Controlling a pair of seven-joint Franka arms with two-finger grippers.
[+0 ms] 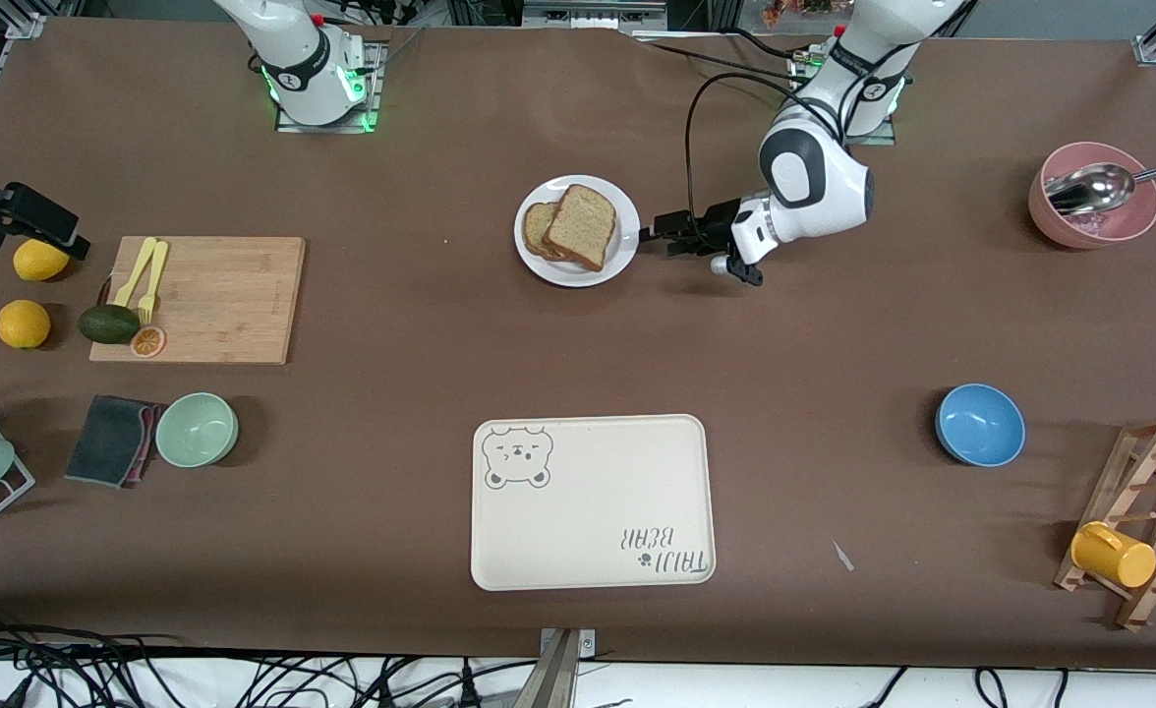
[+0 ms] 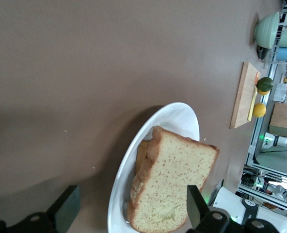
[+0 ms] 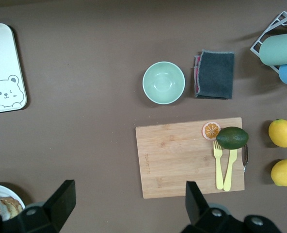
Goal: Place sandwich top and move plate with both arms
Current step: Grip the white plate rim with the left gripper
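Front view shows you the sandwich top already lying askew on the lower slice, both on the plate, so moving the plate is what remains. Your left gripper sits low over the desk, stretched sideways just beside the plate's rim, fingers spread to straddle it. Your right gripper, also spread, waits high over the cutting board, well apart from the plate.

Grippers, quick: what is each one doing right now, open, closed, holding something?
Left gripper: open, empty, beside the plate.
Right gripper: open, empty, up over the cutting board.
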